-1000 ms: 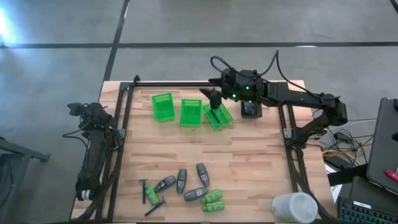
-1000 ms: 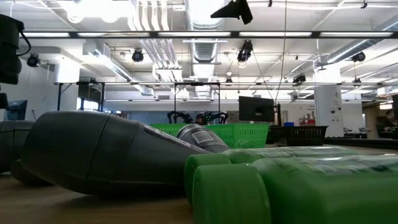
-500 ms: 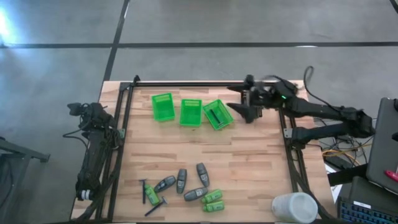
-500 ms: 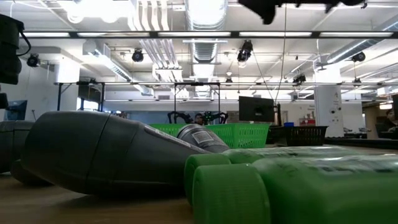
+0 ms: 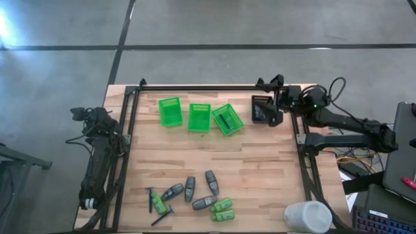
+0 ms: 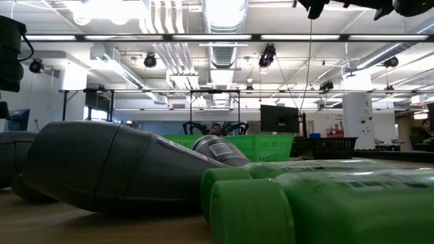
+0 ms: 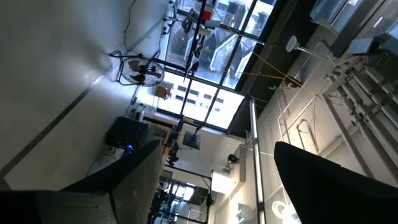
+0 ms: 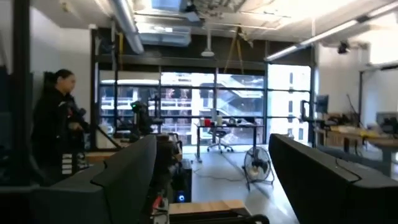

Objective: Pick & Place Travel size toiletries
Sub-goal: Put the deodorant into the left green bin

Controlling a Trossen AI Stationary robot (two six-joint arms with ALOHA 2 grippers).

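The travel size toiletries lie loose near the table's front edge: dark grey tubes (image 5: 189,188), small green bottles (image 5: 223,209) and thin razor-like sticks (image 5: 156,207). In the low view a grey tube (image 6: 102,166) and green bottles (image 6: 319,203) fill the foreground. One dark stick (image 5: 225,119) lies in the rightmost green basket (image 5: 233,127). My right gripper (image 5: 270,91) (image 8: 211,143) hangs open and empty above the table's far right corner, high in the low view (image 6: 315,8). My left gripper (image 7: 217,149) is open and empty, its arm folded at the left edge (image 5: 97,127).
Three green mesh baskets (image 5: 199,117) stand in a row at the far middle. A dark box (image 5: 260,109) sits on the table right of them. A big white cylinder (image 5: 307,216) stands at the near right corner. Bare wood lies between the baskets and the toiletries.
My right gripper has drawn back from above the rightmost basket toward the table's far right corner and has tipped up from pointing down to about level. The basket it covered now shows a dark stick lying inside.
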